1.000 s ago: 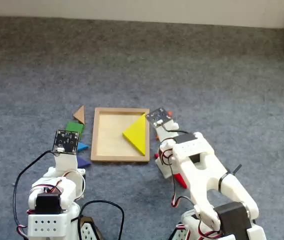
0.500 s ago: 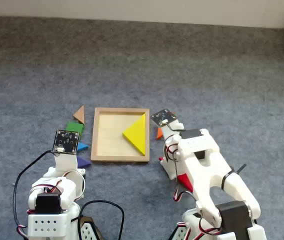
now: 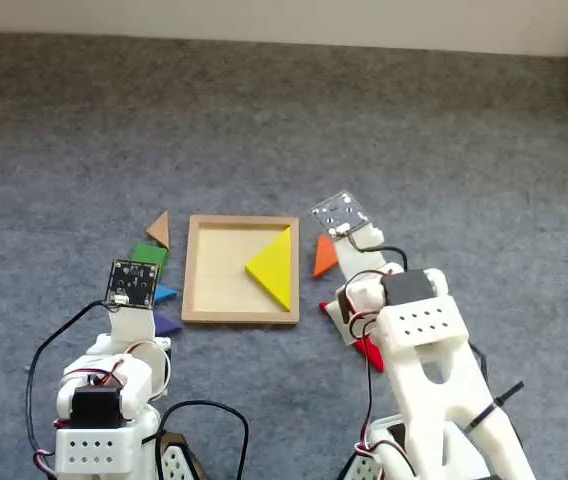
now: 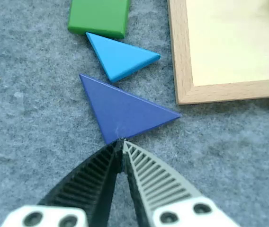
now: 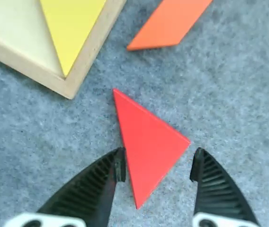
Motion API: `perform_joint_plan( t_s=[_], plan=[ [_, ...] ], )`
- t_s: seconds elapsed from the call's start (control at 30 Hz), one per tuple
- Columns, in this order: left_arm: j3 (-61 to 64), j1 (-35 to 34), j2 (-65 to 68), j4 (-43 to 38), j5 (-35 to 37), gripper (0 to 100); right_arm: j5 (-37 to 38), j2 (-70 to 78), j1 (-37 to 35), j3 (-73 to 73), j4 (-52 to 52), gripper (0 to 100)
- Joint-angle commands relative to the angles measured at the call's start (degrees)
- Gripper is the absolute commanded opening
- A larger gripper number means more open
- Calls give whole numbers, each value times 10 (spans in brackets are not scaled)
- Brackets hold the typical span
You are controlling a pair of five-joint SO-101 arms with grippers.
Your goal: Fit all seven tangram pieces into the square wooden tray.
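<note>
Red triangle [image 5: 148,142] is shown flat on the grey carpet, just outside the near right corner of the square wooden tray [image 5: 86,52] and apart from its rim. The right gripper [image 5: 158,163] is poised over it with the jaws spread wide, one finger on each side of the piece, and nothing is gripped.

The triangle's longest edge is laid roughly along the gripper's line of reach, close beside one finger. The square corner opposite is pointed at the other finger. A closing would likely be made across flat edge and corner, so some twisting of the piece may be expected.

The tray is placed ahead of this gripper and toward the left arm's side. A yellow triangle [image 5: 70,23] is seated inside it against the right wall. An orange parallelogram [image 5: 170,21] is set on the carpet beyond the red piece, beside the tray.

The left gripper [image 4: 121,146] is closed on nothing, its tip at a corner of a dark blue triangle [image 4: 122,113] across the tray from the red piece. The right arm is judged much the nearer.
</note>
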Motion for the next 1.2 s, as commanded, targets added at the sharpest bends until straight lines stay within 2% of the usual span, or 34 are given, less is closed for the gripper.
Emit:
perform_joint_plan(
  t_s=[0.0,0.17,0.43,0.53,0.7,0.93,1.17],
  plan=[
    [11,-8,-15,2,4,6,6,26,5,-27,2,230],
    [11,-8,-15,2,4,6,6,131,4,-39,-2,320],
    [11,-8,-15,2,4,6,9,269,-1,-130,0,327],
    [11,-8,-15,2,4,6,39,298,-1,-145,1,327],
    [11,-8,-15,2,4,6,47,317,-3,-145,1,327],
    [11,-8,-15,2,4,6,47,316,-42,-144,1,327],
    [11,-8,-15,2,4,6,47,320,-40,-142,-3,327]
  ],
)
